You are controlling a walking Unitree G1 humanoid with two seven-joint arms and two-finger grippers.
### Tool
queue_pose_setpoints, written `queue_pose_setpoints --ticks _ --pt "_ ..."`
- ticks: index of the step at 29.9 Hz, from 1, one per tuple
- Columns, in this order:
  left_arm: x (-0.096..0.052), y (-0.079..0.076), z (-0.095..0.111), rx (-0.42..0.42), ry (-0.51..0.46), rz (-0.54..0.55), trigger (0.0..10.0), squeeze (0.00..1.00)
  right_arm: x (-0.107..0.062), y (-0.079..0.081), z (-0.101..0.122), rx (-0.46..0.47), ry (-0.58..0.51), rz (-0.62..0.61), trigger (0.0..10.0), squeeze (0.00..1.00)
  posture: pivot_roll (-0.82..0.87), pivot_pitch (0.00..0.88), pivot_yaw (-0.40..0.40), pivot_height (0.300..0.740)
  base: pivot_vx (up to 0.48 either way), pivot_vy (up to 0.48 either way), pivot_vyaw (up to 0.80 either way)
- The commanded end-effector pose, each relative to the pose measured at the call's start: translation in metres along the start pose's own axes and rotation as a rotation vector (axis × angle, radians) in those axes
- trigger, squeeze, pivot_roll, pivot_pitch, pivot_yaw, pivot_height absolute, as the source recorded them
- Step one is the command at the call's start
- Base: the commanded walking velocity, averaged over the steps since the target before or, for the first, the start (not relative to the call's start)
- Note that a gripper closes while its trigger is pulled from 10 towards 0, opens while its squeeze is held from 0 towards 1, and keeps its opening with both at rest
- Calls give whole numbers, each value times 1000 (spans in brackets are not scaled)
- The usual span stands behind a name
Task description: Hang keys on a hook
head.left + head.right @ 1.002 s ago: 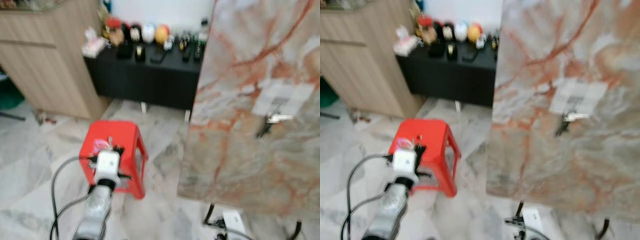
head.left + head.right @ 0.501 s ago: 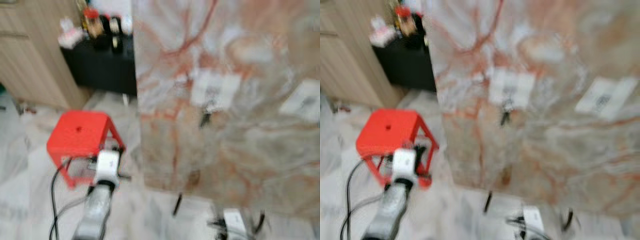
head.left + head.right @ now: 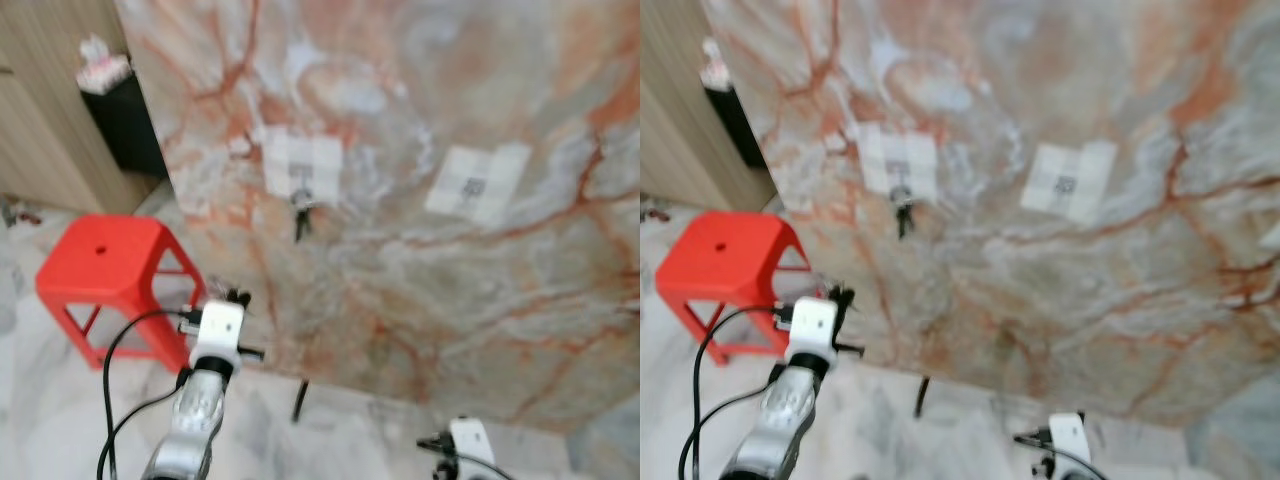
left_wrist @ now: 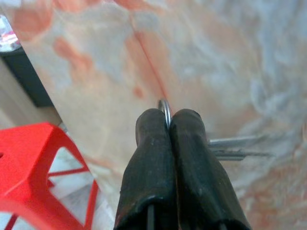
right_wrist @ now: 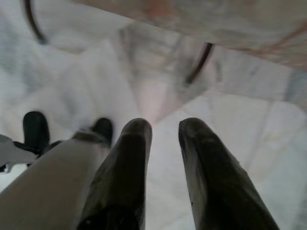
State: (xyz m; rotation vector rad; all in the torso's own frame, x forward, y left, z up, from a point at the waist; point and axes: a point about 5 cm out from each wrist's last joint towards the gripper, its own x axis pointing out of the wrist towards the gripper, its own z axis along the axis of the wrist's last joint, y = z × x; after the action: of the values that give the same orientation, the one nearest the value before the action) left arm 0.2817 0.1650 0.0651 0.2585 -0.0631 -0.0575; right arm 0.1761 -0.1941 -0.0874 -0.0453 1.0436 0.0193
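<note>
My left gripper (image 4: 169, 117) is shut on a metal key ring (image 4: 165, 108), and the keys (image 4: 235, 148) stick out sideways past the fingers. In the eye views this gripper (image 3: 235, 298) is held up low in front of a marbled panel (image 3: 420, 280). A white patch (image 3: 302, 165) on the panel carries a small hook (image 3: 300, 190) with a dark item hanging under it (image 3: 300, 222), up and to the right of the gripper. A second white patch (image 3: 476, 183) lies farther right. My right gripper (image 5: 164, 128) is open, hanging low over the floor.
A red plastic stool (image 3: 105, 275) stands on the marble floor just left of my left arm. Behind it are a wooden cabinet (image 3: 40, 110) and a black sideboard (image 3: 120, 120). The panel's black stand legs (image 3: 300, 400) rest on the floor.
The whole picture has swung: the panel now spans most of the view and the stool sits farther left, so the camera turned right. My left gripper stays raised at about the same height.
</note>
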Motion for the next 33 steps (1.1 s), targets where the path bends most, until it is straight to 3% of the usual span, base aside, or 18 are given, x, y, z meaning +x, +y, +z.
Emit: queue_pose_setpoints --ticks 1,20,29,33 --pt "0 6 1 25 -7 31 10000 0 0 7 -5 14 14 16 10000 0 7 90 -42 740 0 -412 0" --pt "3 14 3 104 -6 105 10000 0 0 6 -5 13 17 16 10000 0 3 88 -46 740 0 -357 0" --pt "7 21 9 199 -22 149 10000 0 0 5 -4 8 17 16 10000 0 -1 104 -49 740 0 0 0" --pt "13 30 20 323 -66 182 10000 0 0 5 -4 9 17 15 10000 0 -4 107 -50 740 0 0 0"
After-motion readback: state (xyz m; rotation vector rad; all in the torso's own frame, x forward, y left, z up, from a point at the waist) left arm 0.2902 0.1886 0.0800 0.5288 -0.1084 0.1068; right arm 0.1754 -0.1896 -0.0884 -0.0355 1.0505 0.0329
